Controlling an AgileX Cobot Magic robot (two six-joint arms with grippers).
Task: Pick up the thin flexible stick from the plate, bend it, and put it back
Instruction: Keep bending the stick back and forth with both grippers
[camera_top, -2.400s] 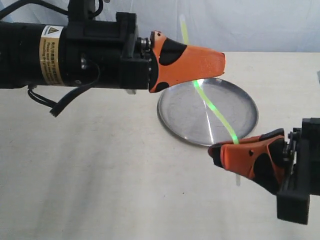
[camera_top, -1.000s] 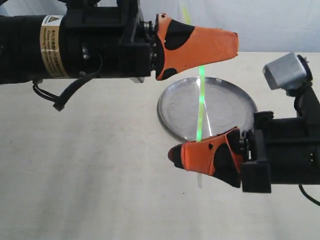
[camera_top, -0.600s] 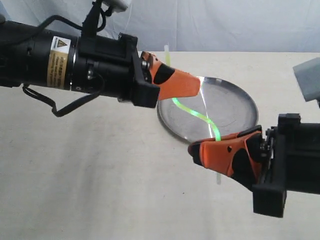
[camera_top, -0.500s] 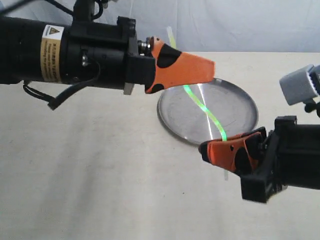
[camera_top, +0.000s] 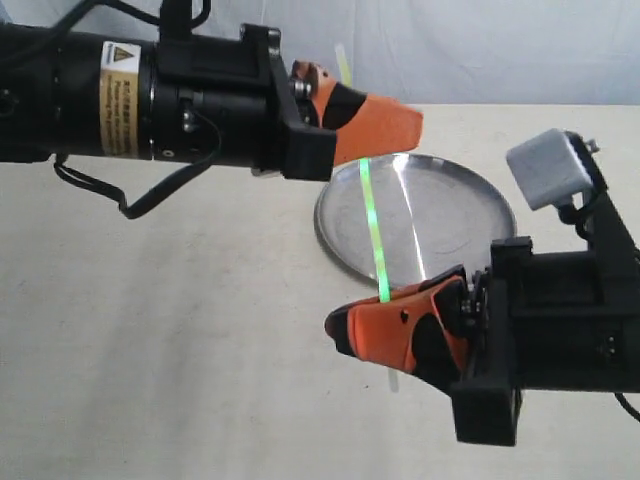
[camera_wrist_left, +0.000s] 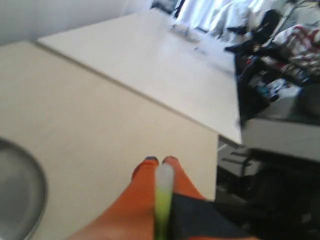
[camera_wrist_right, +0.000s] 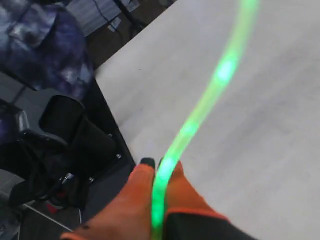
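The thin yellow-green stick (camera_top: 372, 225) hangs nearly straight in the air above the silver plate (camera_top: 470, 215), held at both ends. My left gripper (camera_top: 412, 122) is shut on its upper part at the plate's far-left rim, and a pale end pokes up behind the fingers. My right gripper (camera_top: 334, 330) is shut on its lower part, in front of the plate, with a short pale tail hanging below. The left wrist view shows the stick (camera_wrist_left: 161, 200) pinched between the orange fingers (camera_wrist_left: 145, 185) of the left gripper (camera_wrist_left: 160, 161). In the right wrist view the glowing stick (camera_wrist_right: 210, 95) curves away from the right gripper (camera_wrist_right: 159, 164).
The plate (camera_wrist_left: 40, 192) rests on a beige table (camera_top: 180, 330), with a white cloth backdrop (camera_top: 500, 50) behind. A grey camera block (camera_top: 545, 165) sits on the right arm. Beyond the table edge (camera_wrist_right: 112, 110), dark equipment and clutter show in both wrist views.
The right gripper has moved left and nearer the front, and the stick has gone from a wavy S-curve to almost straight. The left gripper stays near the plate's far-left rim.
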